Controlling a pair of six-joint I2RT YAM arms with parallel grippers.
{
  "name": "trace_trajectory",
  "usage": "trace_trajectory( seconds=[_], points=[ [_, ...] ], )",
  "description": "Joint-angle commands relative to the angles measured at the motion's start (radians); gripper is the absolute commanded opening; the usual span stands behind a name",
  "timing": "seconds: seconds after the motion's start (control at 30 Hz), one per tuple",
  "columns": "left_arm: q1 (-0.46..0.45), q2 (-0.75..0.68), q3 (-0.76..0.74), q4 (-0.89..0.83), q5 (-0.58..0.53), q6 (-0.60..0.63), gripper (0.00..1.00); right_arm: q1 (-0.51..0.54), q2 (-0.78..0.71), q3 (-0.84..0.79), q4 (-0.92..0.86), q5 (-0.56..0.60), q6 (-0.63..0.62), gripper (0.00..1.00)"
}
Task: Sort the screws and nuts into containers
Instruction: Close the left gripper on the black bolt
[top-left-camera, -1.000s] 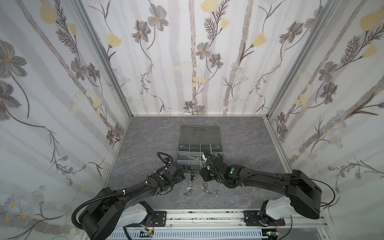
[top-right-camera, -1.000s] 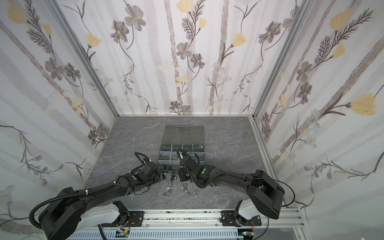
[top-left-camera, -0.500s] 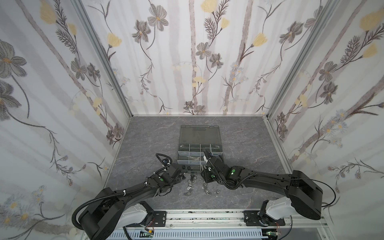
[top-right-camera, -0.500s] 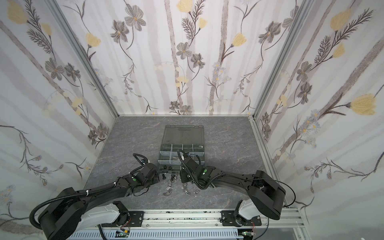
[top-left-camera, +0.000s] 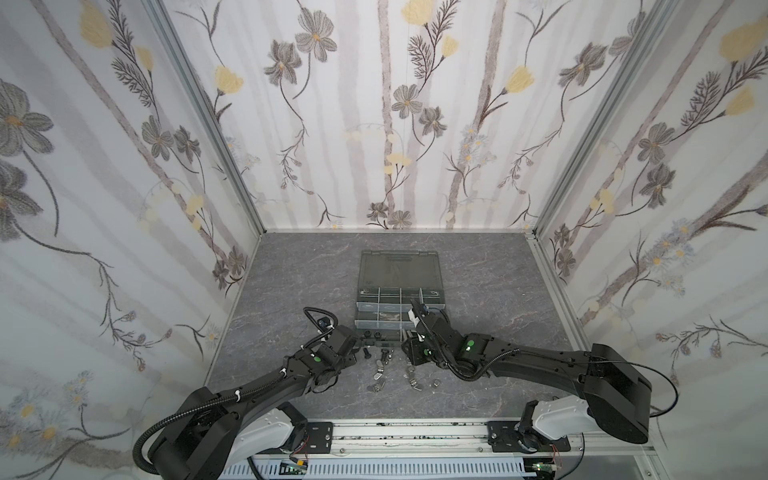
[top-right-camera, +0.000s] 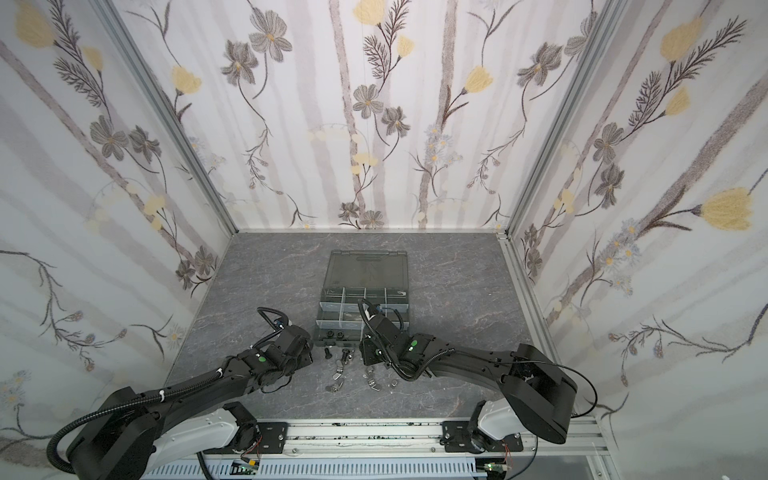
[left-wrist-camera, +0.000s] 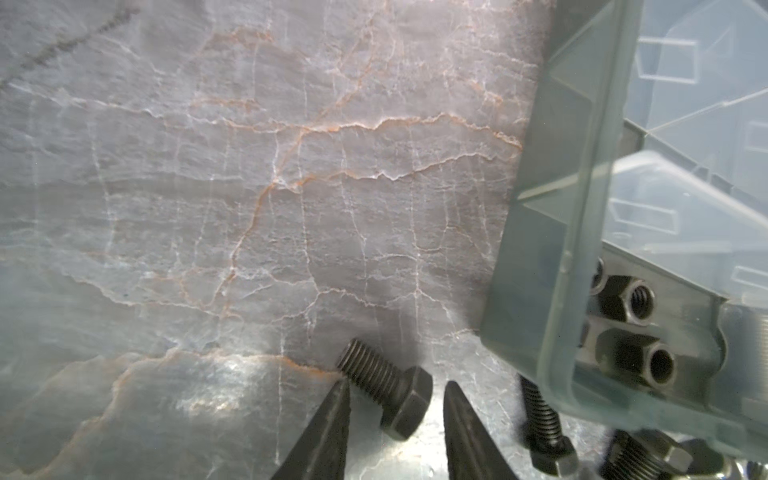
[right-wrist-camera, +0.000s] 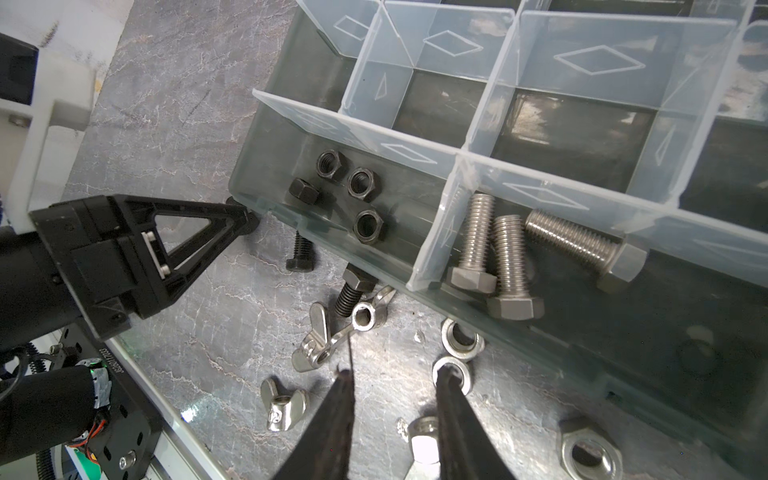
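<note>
Just ahead of the right claw (right-wrist-camera: 395, 386), the corner compartment (right-wrist-camera: 266, 137) of the organizer box (top-left-camera: 359, 322) held four black hex nuts (right-wrist-camera: 361, 183), and the neighbouring compartment (right-wrist-camera: 540, 191) held three silver hex bolts (right-wrist-camera: 505, 257). The right claw's jaws stood apart and gripped nothing, with one fingertip (right-wrist-camera: 451, 415) over a silver round nut (right-wrist-camera: 466, 374). The left claw (left-wrist-camera: 395, 383) was likewise parted, straddling a black hex bolt (left-wrist-camera: 374, 374) that lay on the bench (left-wrist-camera: 249, 208) beside the box's corner. Silver wing nuts (right-wrist-camera: 309, 349) and two more black bolts (right-wrist-camera: 299, 253) lay scattered near both claws on the grey marbled surface, with floral-papered walls (top-left-camera: 374, 124) all round.
</note>
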Motion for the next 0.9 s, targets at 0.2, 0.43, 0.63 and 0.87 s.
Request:
trace_trajectory(
  seconds=[0.2, 0.43, 0.63, 0.87],
  points=[
    [0.003, 0.071, 0.039, -0.003, -0.025, 0.008, 0.40, -0.001, 0.004, -0.003, 0.044, -0.010, 0.009, 0.35],
    [0.004, 0.102, 0.059, -0.003, -0.038, 0.032, 0.39, -0.002, 0.003, -0.034, 0.047, -0.010, 0.008, 0.35],
    [0.003, 0.140, 0.069, -0.003, -0.026, 0.046, 0.35, -0.003, 0.003, -0.034, 0.049, -0.010, 0.008, 0.35],
    [0.004, 0.122, 0.040, -0.003, -0.021, 0.045, 0.28, -0.003, -0.003, -0.035, 0.048, -0.009, 0.008, 0.35]
  ],
)
